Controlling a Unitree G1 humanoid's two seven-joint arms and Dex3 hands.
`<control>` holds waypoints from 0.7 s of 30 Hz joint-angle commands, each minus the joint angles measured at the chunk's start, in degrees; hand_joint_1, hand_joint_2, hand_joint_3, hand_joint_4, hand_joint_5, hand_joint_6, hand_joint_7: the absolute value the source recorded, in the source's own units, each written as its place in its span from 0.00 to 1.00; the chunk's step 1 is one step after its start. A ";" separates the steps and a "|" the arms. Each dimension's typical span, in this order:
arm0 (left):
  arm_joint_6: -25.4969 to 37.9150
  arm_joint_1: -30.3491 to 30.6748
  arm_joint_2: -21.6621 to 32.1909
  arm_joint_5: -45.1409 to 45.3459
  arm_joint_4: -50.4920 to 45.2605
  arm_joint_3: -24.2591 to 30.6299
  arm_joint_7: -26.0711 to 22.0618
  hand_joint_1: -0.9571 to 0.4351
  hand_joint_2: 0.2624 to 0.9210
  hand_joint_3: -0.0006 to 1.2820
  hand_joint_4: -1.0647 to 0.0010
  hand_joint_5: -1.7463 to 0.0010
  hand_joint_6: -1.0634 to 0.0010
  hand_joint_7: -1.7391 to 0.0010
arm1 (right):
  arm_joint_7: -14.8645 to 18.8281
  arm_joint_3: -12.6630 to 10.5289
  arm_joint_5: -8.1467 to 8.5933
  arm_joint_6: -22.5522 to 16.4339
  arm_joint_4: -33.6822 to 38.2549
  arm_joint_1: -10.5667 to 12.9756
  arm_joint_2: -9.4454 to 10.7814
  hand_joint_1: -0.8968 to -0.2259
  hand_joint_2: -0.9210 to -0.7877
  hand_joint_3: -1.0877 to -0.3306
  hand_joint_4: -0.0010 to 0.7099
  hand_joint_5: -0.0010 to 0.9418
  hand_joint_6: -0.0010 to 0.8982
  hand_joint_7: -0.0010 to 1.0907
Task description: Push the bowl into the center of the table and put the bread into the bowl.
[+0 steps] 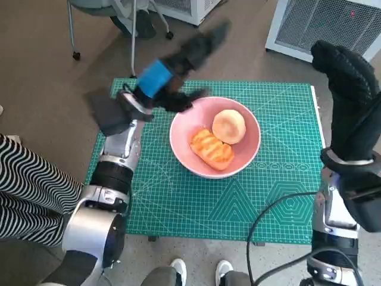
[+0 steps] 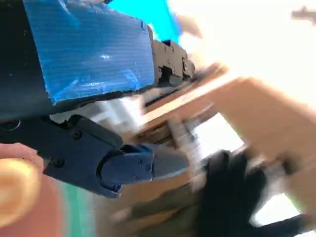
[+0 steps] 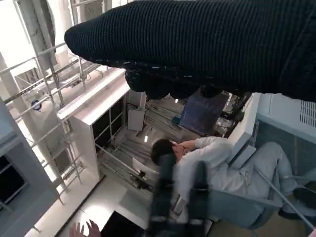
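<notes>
Lying inside the pink bowl (image 1: 215,138) near the desk (image 1: 286,179) centre, the bread (image 1: 212,149) is found just right of the empty, spread left hand (image 1: 178,71); the right hand (image 1: 347,77), raised well apart, cannot be judged.

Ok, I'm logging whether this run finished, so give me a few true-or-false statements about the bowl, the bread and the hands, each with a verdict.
1. The pink bowl sits on the green mat. True.
2. The bowl holds nothing. False: two pieces of bread lie in it, a round bun and a grilled piece.
3. The left hand holds a piece of bread. False: it holds nothing and is raised beside the bowl.
4. The right hand is away from the bowl, at the mat's edge. True.
</notes>
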 commanded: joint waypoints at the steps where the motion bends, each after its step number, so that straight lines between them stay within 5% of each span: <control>1: 3.11 3.73 -2.73 -5.05 -9.35 1.72 0.10 0.11 1.00 0.56 0.91 0.98 0.84 0.97 | -1.02 0.71 -1.38 2.57 -1.45 -1.10 -0.42 0.29 0.00 0.50 0.27 0.00 0.01 0.51; 5: 5.00 5.57 -3.00 -5.80 -13.64 1.83 0.79 0.12 1.00 0.57 0.92 0.99 0.86 0.96 | -1.46 1.00 -1.98 3.52 -2.08 -1.79 -0.53 0.29 0.00 0.50 0.27 0.00 0.01 0.51; 10: 5.40 7.24 -2.86 -5.56 -16.60 1.85 1.27 0.12 1.00 0.55 0.94 0.98 0.98 0.84 | -1.86 1.56 -2.80 4.04 -2.57 -2.67 -0.46 0.29 0.00 0.50 0.27 0.00 0.00 0.51; 21: 3.07 9.59 -4.06 -3.48 -18.76 1.25 4.21 0.14 1.00 0.49 0.95 0.98 1.00 0.84 | -1.86 2.23 -3.86 3.70 -1.05 -4.08 -0.61 0.26 0.00 0.50 0.27 0.00 0.00 0.50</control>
